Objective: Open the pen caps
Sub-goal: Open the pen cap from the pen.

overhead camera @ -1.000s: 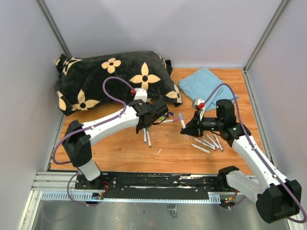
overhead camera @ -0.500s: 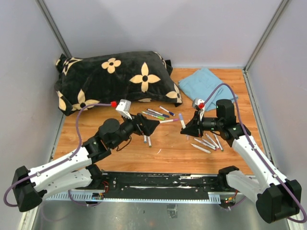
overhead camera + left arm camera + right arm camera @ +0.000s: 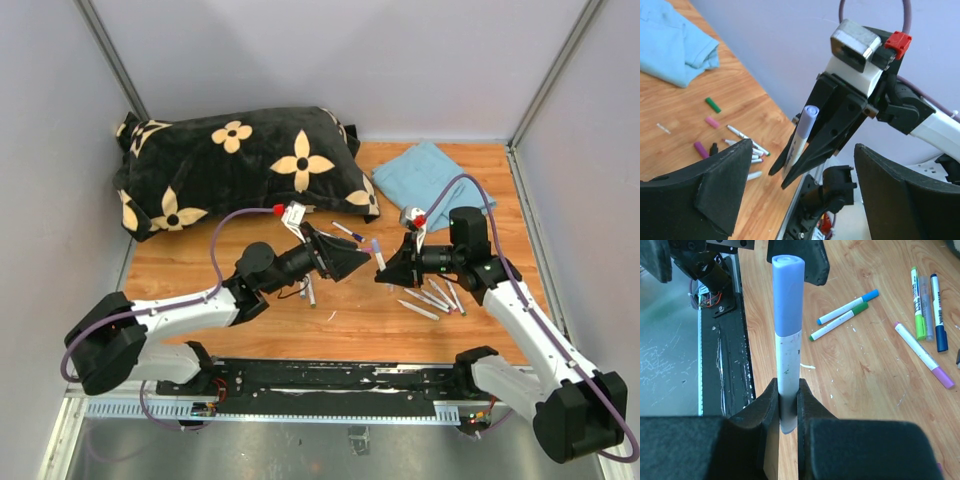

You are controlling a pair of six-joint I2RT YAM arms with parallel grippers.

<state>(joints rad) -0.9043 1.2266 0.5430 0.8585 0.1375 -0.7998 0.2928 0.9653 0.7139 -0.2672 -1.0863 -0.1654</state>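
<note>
Wooden table (image 3: 340, 320) underneath it all, with the big black pillow with cream flowers (image 3: 230, 165) at the far left and a crumpled blue cloth (image 3: 430, 175) at the far right. Both arms reach in toward the middle. The left gripper (image 3: 358, 263) is empty, its padded fingers (image 3: 720, 185) spread wide and aimed right at the right gripper (image 3: 787, 400). That one's fingers are pinched tight on the white barrel of a marker pen (image 3: 788, 365), and its lavender-blue cap (image 3: 788, 295) is on, pointing toward the left gripper's open jaws and close to them, though not clamped. A bunch of white-barrelled pens (image 3: 435, 297) lies by the right arm, and more capped pens (image 3: 335, 235) sit just near of the pillow. On the right side lie loose pen caps: green (image 3: 713, 105), pink (image 3: 712, 122), purple (image 3: 701, 148) and a tiny black one (image 3: 714, 148).
</note>
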